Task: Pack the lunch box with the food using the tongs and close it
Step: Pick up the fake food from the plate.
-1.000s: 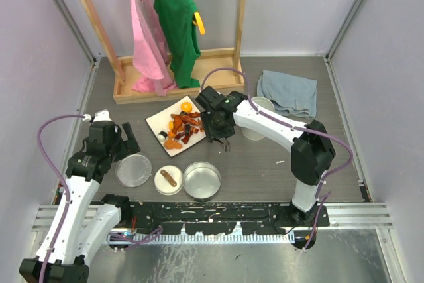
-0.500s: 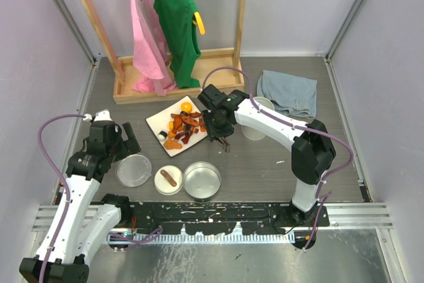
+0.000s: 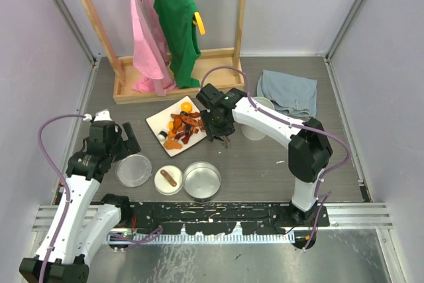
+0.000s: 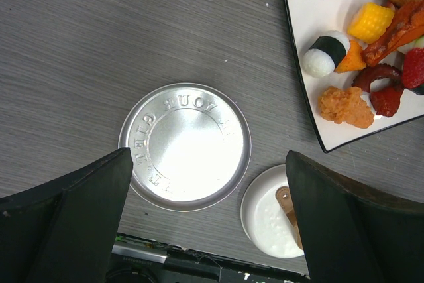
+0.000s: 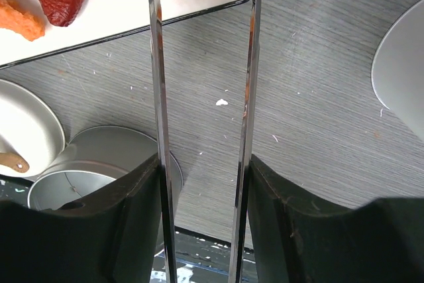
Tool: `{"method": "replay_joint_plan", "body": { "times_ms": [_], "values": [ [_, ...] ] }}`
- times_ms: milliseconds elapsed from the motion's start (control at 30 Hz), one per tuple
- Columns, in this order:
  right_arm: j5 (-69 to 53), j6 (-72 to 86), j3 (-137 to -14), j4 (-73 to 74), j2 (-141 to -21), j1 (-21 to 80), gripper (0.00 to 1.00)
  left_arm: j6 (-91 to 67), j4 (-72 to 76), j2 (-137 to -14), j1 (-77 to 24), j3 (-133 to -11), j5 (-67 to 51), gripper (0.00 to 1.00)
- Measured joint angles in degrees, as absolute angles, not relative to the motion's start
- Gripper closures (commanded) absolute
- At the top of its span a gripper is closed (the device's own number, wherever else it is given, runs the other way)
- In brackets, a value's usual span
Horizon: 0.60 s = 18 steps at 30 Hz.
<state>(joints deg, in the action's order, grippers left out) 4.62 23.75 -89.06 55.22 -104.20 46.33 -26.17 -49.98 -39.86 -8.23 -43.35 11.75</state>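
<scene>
Beside the right edge of the white plate: right hand, part-way closed on the tongs, one slim steel arm against each finger. Holds them with a clear gap between the two arms, pointing out over the plate's near-right rim. Tips cut off at the frame edge in the wrist view, so cannot tell whether any piece sits between them.

Food heaped on the plate just left of that hand: orange, dark red and brown bits, a rice roll at the near-left corner. Tall cup just right of the hand, half hidden by the arm. Wide tin nearer, lidless. Small lid just left of the tin, with a brown handle on it. Flat lid further left, lying alone.

Left hand above the lid, spread wide, gripping nothing.

Grey wood-grain surface, flecked white. Crumpled blue-grey cloth far right. Wooden rack far left, with a pink garment and a green garment on hangers. Pale walls around.
</scene>
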Motion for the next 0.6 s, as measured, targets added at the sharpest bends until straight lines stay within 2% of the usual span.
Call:
{"method": "replay_joint_plan", "body": {
  "times_ms": [233,600],
  "values": [
    [4.4,23.1,-89.4,55.5,-105.1,46.0,0.47,-26.2,-50.0,-39.9,-8.2,-43.4,11.7,0.00],
    [3.2,22.8,-89.4,54.4,-105.1,45.3,0.62,-26.2,-50.0,-39.9,-8.2,-43.4,11.7,0.00]
  ]
}}
